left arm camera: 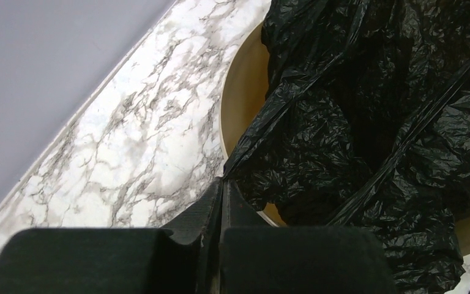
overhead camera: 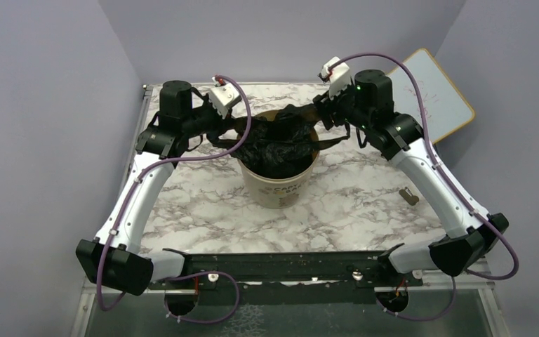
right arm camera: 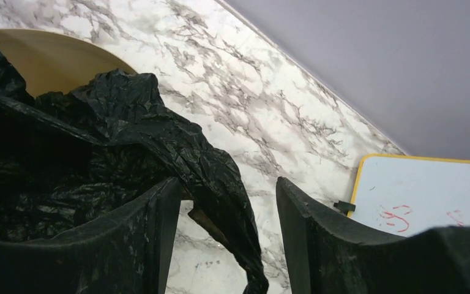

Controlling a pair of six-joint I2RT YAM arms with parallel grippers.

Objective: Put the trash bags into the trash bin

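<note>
The crinkly, glossy black plastic trash bag [overhead camera: 278, 144] sits mostly inside the round beige tub of a trash bin [overhead camera: 278, 189] mid-table, spilling over the rim on both sides. The left gripper [left arm camera: 222, 184] is pinched tight on a fold at the rim, I'd judge to hold the plastic taut. The right gripper [right arm camera: 226, 184] stands wide, with a bag flap drooping ungripped between its jaws over the marble tabletop [right arm camera: 269, 110]. Plastic hides the bin's bottom, and I can't tell whether there's one bag or several.
</note>
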